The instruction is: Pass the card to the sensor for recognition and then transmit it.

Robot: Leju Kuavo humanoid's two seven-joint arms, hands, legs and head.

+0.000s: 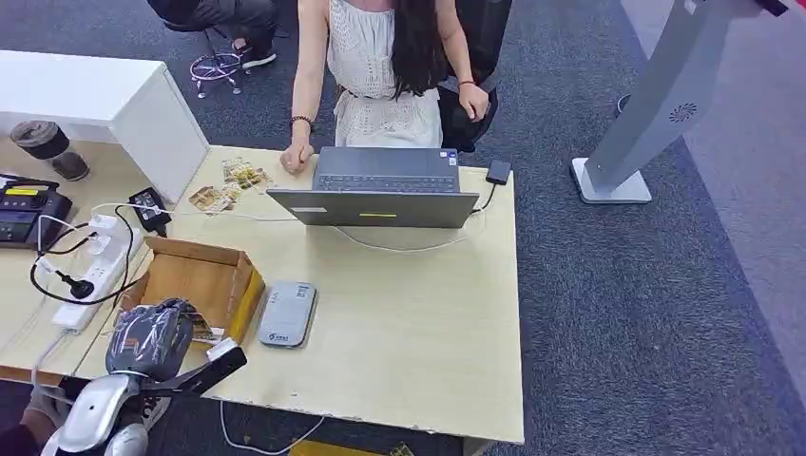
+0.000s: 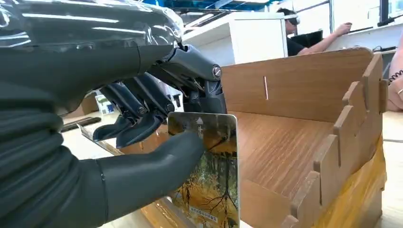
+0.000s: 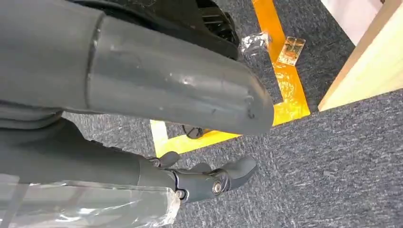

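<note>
At the near left corner of the pale wooden table [image 1: 418, 313], the left hand [image 1: 150, 337] sits over the near rim of an open wooden box [image 1: 195, 275]. The head view shows little more there than the hand's plastic-wrapped back and a sliver of something printed beside it. The left wrist view makes it plain: the thumb [image 2: 157, 161] presses a card [image 2: 209, 175] printed with a yellow tree scene against the darker fingers [image 2: 142, 121], so the card is pinched and stands nearly upright at the box's open near side. That view also shows the box's bare wooden floor and notched side wall [image 2: 347, 137]; nothing can be seen lying inside.

Just to the right of the box, the head view shows a grey sensor pad [image 1: 287, 313] flat on the table. Beyond the box, more printed cards [image 1: 228, 185] lie near a person's hand [image 1: 296, 158] beside an open laptop [image 1: 380, 190].

The right wrist view looks down at grey carpet and yellow floor tape [image 3: 280, 90]; the right hand [image 3: 209, 178] hangs there holding nothing, fingers loosely extended.
</note>
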